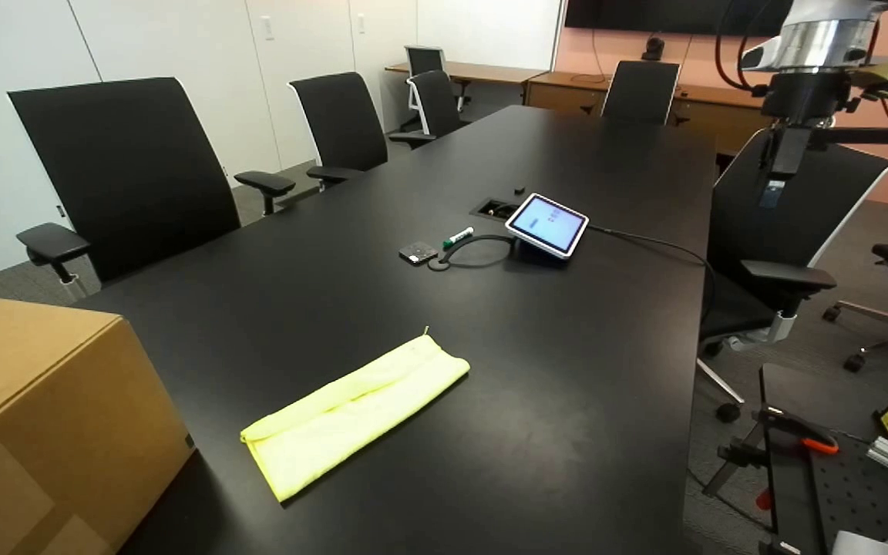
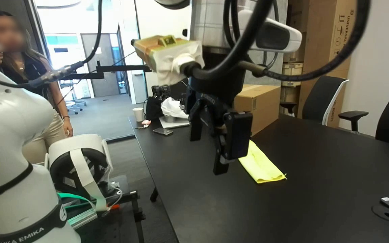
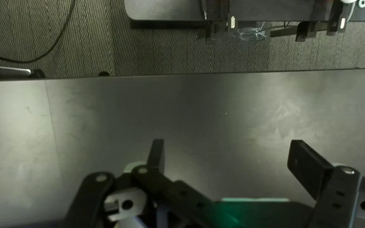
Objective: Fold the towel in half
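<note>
The yellow towel [image 1: 355,415] lies on the dark bench [image 1: 575,401] as a long, narrow strip, a crease running along its length, near the cardboard box [image 1: 93,416]. The tablet [image 1: 546,224] stands well apart from both. Above the bench, away from the towel, the tool [image 3: 227,145] hangs released, its fingers [image 3: 310,171] spread wide in the wrist view, bench surface between them.
</note>
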Controlling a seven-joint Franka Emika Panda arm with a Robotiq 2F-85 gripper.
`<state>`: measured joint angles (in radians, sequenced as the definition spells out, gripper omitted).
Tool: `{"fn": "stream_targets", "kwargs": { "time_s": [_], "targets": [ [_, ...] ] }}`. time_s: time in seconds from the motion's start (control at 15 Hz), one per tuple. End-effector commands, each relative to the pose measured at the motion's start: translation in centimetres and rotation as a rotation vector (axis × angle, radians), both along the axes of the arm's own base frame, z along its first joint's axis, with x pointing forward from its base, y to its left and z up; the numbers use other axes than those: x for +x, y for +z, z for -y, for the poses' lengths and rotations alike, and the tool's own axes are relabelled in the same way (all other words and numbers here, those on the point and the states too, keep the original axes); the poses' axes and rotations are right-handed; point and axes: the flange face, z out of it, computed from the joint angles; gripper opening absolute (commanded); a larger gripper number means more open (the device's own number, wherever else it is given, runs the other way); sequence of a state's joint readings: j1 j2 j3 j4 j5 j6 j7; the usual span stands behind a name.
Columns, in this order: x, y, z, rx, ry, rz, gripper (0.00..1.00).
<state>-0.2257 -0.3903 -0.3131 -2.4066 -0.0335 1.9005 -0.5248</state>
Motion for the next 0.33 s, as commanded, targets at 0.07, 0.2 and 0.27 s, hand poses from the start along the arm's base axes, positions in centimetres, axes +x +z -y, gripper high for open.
{"fn": "stream_targets", "kwargs": {
  "time_s": [0.07,0.2,0.27],
  "targets": [
    [-0.95,0.12,1.35,0.014,0.013,0.080,1.00],
    [-1.36,0.00,1.77,0.019,0.007,0.087,1.00],
    [-1.30,-0.08,1.71,0.019,0.009,0.084,1.00]
  ]
}}
